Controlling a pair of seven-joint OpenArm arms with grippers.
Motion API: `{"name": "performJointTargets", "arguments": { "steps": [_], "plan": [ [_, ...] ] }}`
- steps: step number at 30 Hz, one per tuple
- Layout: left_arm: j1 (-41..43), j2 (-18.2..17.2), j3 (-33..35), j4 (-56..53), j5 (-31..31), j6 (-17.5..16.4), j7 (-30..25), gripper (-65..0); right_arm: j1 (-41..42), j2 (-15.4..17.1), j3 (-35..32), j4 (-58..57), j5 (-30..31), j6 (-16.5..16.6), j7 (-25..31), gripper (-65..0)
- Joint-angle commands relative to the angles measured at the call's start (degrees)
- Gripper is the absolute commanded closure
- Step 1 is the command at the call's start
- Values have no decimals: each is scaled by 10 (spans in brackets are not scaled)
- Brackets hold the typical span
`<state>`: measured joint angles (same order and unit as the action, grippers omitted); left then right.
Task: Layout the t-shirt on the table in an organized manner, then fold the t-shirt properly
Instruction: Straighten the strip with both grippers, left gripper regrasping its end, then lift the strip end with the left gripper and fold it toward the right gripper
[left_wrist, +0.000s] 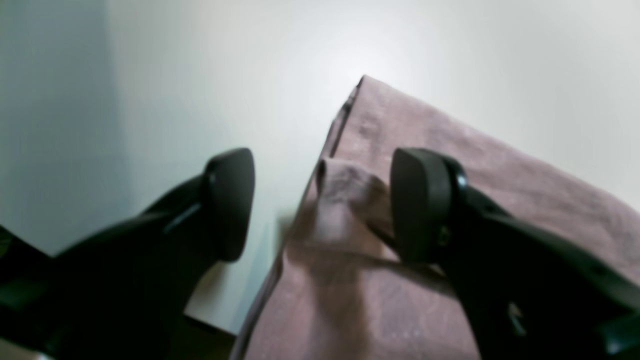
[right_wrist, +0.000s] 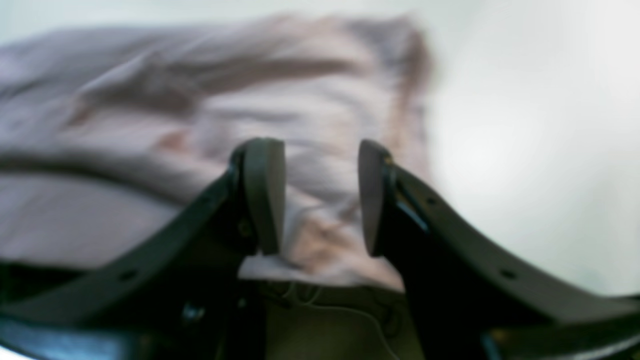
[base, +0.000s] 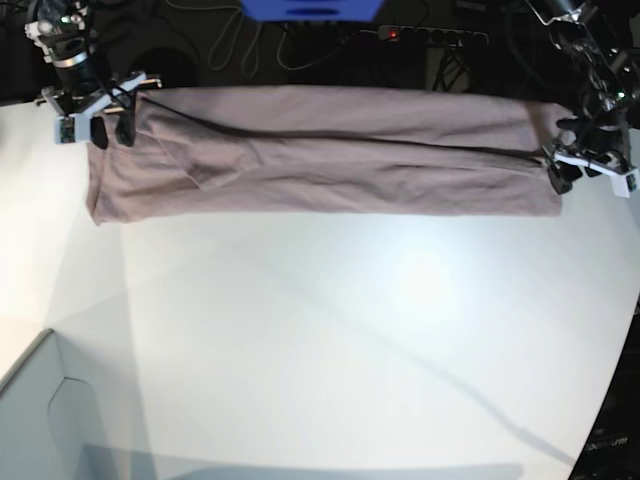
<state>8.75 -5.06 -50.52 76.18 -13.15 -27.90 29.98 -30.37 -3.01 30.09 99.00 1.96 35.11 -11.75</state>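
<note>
Box corner (base: 45, 400), pale grey, lies nearest the base camera at lower left, resting on the white table (base: 330, 330). Beyond it the tabletop runs bare to the far edge, where the shirt (base: 330, 150) lies as a long, narrow band folded lengthwise, a dark crease running along its middle.

At the band's left end in the base view, the right gripper (base: 112, 130) sits at the upper corner of the cloth. The right wrist view shows its fingers (right_wrist: 265, 195) spread, with rumpled fabric (right_wrist: 225, 100) lying between and beyond them; no cloth is pinched. This view is blurred, so finer detail cannot be told.

At the band's right end, the left gripper (base: 560, 175) stands just beside the shirt's short edge. The left wrist view shows its fingers (left_wrist: 230, 200) wide apart: one over bare table (left_wrist: 200, 75), the other over the cloth (left_wrist: 450, 150). A small raised hump of fabric stands between them at the shirt's edge, touching neither pad so far as can be seen. The folded edge here shows layered cloth.

Cables (base: 330, 45) and a power strip (base: 430, 35) lie beyond the table's far edge.
</note>
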Motion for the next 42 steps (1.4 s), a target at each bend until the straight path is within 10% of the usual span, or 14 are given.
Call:
{"name": "performJointTargets", "arguments": {
  "steps": [1,38,42],
  "plan": [
    [-3,-11,-2,7,-7,-2,-11,-415,0,4,-9,7,9,1,17,-248],
    [-2,-20,24,-95,-81,-2,-10,-411,77,6,-55,-156,-78,1,19,-246],
    [-1,-19,44,-107,-81,-2,-10,-311,82,6,-56,-155,-79,1,19,-246]
  ]
}}
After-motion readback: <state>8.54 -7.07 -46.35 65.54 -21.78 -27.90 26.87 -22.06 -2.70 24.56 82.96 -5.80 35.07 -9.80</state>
